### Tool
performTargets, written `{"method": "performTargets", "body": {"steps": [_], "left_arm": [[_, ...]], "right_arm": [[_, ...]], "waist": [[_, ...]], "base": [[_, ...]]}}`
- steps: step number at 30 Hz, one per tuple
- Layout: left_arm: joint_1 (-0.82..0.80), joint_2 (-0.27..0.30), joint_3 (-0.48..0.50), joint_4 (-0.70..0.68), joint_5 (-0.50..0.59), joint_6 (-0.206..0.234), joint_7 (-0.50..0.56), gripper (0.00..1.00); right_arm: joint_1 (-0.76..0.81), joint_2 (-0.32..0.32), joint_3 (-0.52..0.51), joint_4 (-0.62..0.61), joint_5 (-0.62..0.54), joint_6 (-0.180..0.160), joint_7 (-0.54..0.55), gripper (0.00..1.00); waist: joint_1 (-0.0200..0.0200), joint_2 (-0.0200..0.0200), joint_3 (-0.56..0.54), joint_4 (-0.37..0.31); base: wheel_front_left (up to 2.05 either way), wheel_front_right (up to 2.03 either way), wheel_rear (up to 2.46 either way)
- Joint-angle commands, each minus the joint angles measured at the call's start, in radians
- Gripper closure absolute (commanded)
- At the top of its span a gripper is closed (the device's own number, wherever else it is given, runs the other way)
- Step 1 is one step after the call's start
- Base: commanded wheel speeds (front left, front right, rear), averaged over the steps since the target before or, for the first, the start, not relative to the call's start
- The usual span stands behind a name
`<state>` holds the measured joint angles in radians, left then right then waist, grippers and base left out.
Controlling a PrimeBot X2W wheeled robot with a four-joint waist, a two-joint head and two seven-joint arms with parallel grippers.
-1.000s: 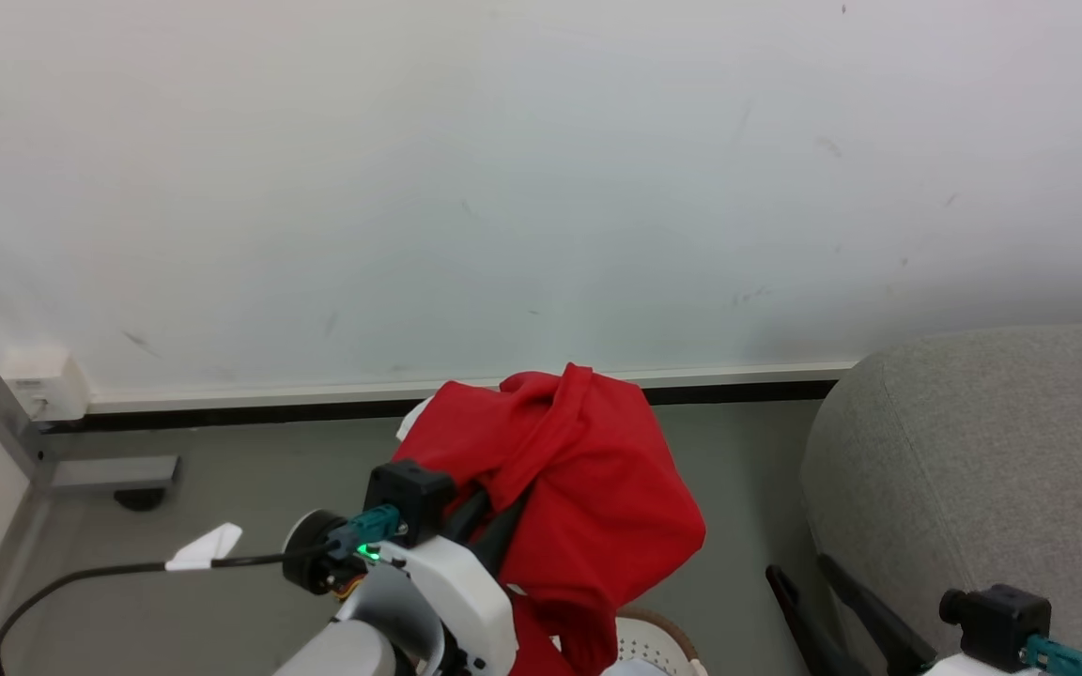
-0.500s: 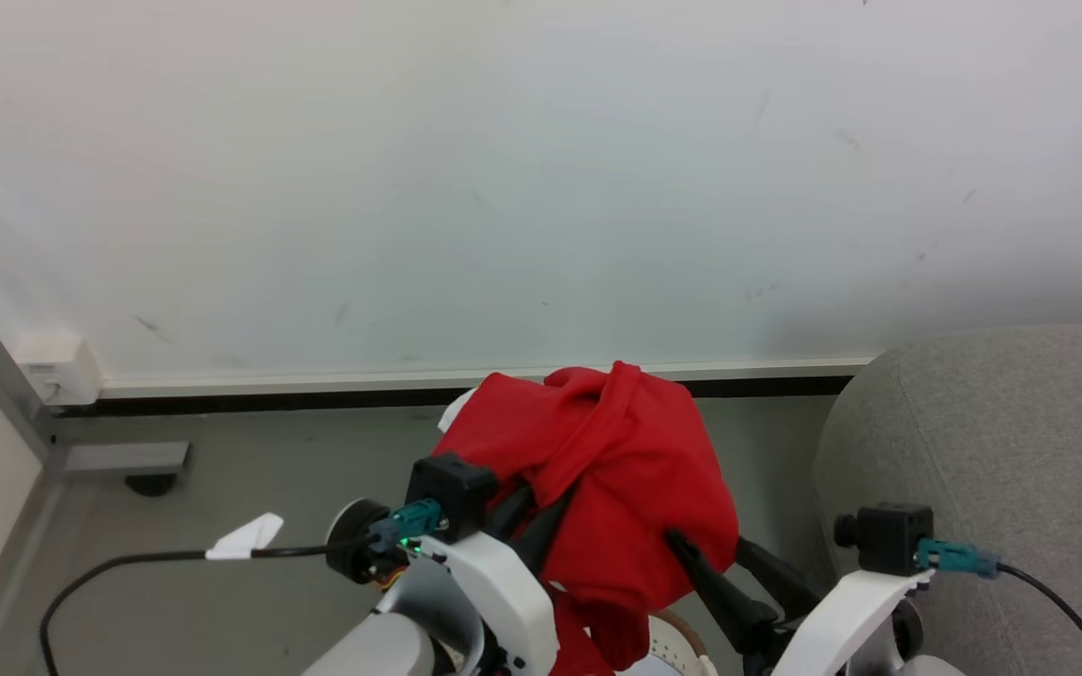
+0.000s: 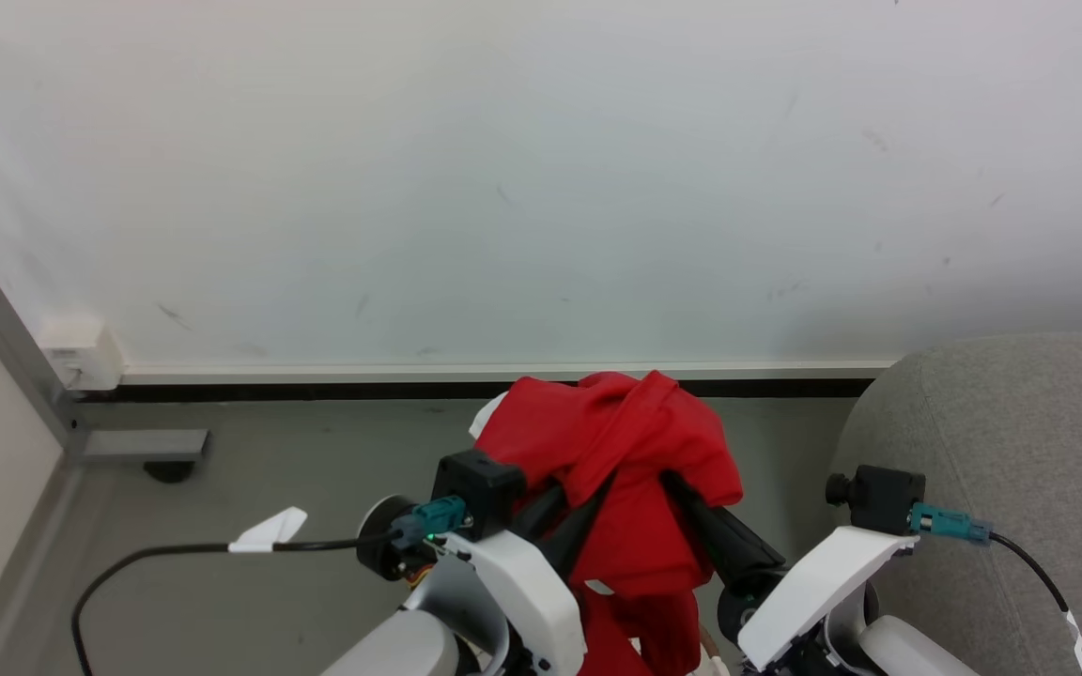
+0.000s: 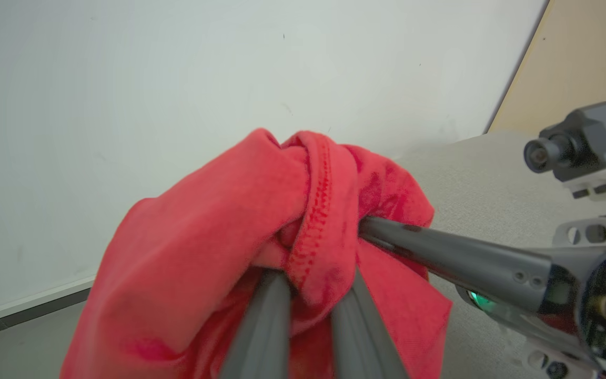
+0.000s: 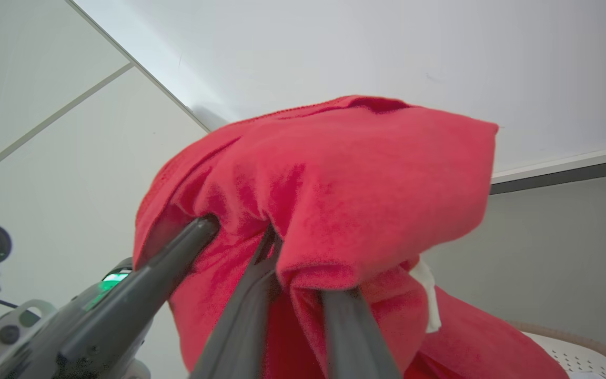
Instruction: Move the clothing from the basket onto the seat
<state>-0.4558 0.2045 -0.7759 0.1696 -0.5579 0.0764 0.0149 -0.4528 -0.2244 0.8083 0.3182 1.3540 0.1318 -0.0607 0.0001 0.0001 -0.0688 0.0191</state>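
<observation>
Left hand (image 3: 577, 507) and right hand (image 3: 691, 502) are both clenching the clothing (image 3: 640, 437) aloft; its tail is dangling by the basket (image 5: 576, 355), possibly snagging or slipping short of the seat (image 3: 1020, 441).

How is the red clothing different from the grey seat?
The clothing is bright red; the seat is light grey. The clothing is crumpled and up in the air, draped over the left gripper and right gripper; the seat stands smooth and rounded. The seat looks much bigger than the clothing. Both look like soft fabric.
</observation>
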Motion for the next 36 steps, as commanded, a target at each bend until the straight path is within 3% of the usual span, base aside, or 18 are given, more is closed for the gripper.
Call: {"method": "performTargets", "body": {"steps": [1, 12, 16, 18, 20, 36], "left_arm": [[-0.010, 0.005, 0.003, 0.002, -0.003, -0.002, -0.013, 1.00], [-0.001, 0.015, 0.003, 0.032, -0.005, 0.010, -0.017, 1.00], [-0.003, 0.018, -0.002, 0.040, -0.004, 0.012, -0.016, 0.88], [-0.003, 0.019, -0.004, 0.043, -0.003, 0.013, -0.016, 0.59], [-0.001, 0.019, -0.007, 0.048, 0.001, 0.012, -0.019, 0.00], [0.028, 0.035, -0.024, 0.078, 0.008, 0.022, -0.038, 0.00]], "right_arm": [[-0.019, -0.015, 0.008, -0.005, 0.002, -0.002, -0.015, 1.00], [-0.048, -0.068, 0.086, -0.008, 0.032, -0.002, -0.118, 1.00], [-0.065, -0.079, 0.104, -0.013, 0.043, -0.002, -0.148, 1.00], [-0.069, -0.083, 0.111, -0.019, 0.046, -0.002, -0.160, 1.00], [-0.069, -0.087, 0.119, -0.021, 0.047, -0.002, -0.170, 1.00], [-0.079, -0.132, 0.082, -0.024, 0.022, -0.002, -0.204, 1.00]], "waist": [[-0.0001, -0.0001, 0.000, 0.000], [-0.0001, -0.0001, -0.001, -0.011], [-0.0001, -0.0001, -0.001, -0.010], [-0.0001, -0.0001, -0.001, -0.007], [-0.0001, -0.0001, -0.001, -0.004], [-0.0001, -0.0001, -0.004, 0.003]], "base": [[0.00, 0.00, 0.00], [0.00, 0.00, 0.00], [0.00, 0.00, 0.00], [0.00, 0.00, 0.00], [0.00, 0.00, 0.00], [0.00, 0.00, 0.00]]}}
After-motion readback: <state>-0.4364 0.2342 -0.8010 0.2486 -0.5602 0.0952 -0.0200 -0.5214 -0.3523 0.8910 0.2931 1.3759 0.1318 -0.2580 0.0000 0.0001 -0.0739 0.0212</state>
